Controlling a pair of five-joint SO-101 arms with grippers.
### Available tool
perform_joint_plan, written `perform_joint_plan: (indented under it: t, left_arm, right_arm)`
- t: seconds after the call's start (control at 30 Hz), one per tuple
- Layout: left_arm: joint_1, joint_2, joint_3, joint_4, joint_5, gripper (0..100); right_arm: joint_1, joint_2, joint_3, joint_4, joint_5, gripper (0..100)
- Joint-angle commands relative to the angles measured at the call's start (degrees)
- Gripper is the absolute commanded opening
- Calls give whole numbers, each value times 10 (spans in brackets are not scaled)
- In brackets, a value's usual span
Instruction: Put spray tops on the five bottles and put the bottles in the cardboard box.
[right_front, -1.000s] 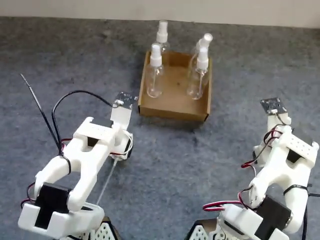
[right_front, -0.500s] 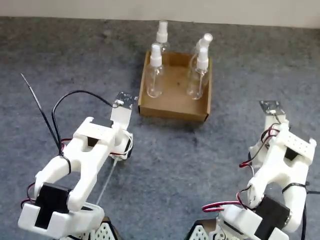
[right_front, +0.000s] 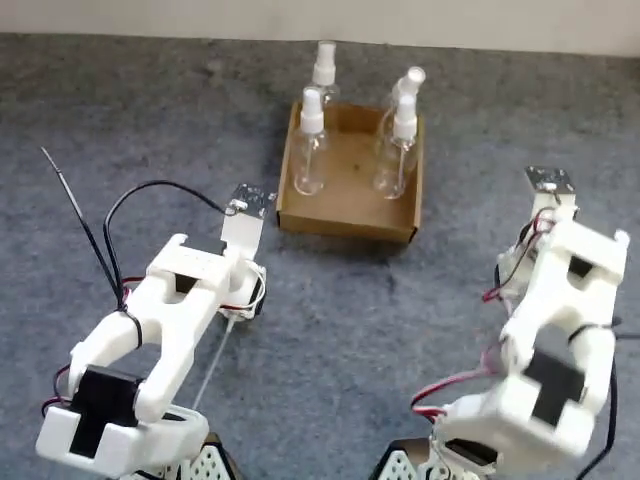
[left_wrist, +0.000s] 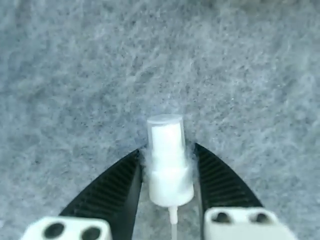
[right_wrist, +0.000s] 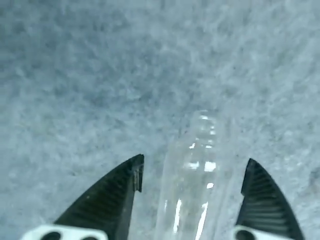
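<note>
spray top (left_wrist: 167, 160), white, sits clamped between the black fingers of the left gripper (left_wrist: 167, 150), both pads pressed to its sides, its thin dip tube (left_wrist: 172, 225) running back toward the wrist. the same tube shows in the high view as a pale line (right_front: 215, 365) under the left arm (right_front: 185, 300), low over the grey carpet (right_front: 100, 100). an uncapped clear bottle (right_wrist: 195, 180) lies on the carpet between the spread jaws of the right gripper (right_wrist: 195, 160), a gap on each side, so this gripper is released and grasps nothing. the right arm (right_front: 565, 300) is at the right side of the table, well apart from the cardboard box (right_front: 345, 220). the box sits at the far middle, with two capped bottles upright in it, one left (right_front: 310, 150), one right (right_front: 397, 150). a third capped bottle (right_front: 408, 85) leans at the far right corner. a fourth capped bottle (right_front: 324, 65) stands at the box's far wall; cannot tell if it is inside or just behind.
</note>
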Motion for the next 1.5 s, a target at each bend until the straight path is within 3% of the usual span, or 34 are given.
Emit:
perform_joint_plan:
  t: [0.0,0.1,0.3,0.67,0.9,1.1,1.23,1.47]
  left_arm:
    - [1,3,-18,-4,1,69]
    - [1,3,-18,-4,1,69]
    - [2,3,-18,-4,1,69]
    - [3,7,-18,-4,1,69]
    - [3,7,-18,-5,1,69]
    - [2,3,-23,-8,1,67]
    - [-20,-12,-51,17,1,66]
    - [-76,-196,-132,133,1,66]
  right_arm:
    - [11,64,-166,95,18,264]
    - [12,77,-205,122,33,264]
    - [22,82,-146,116,84,264]
    - [44,83,-50,26,91,259]
    - [45,75,-63,29,91,74]
    - [-28,-15,-104,85,90,22]
    - [-92,-139,-102,102,40,3]
    - [-296,-360,5,104,-37,3]
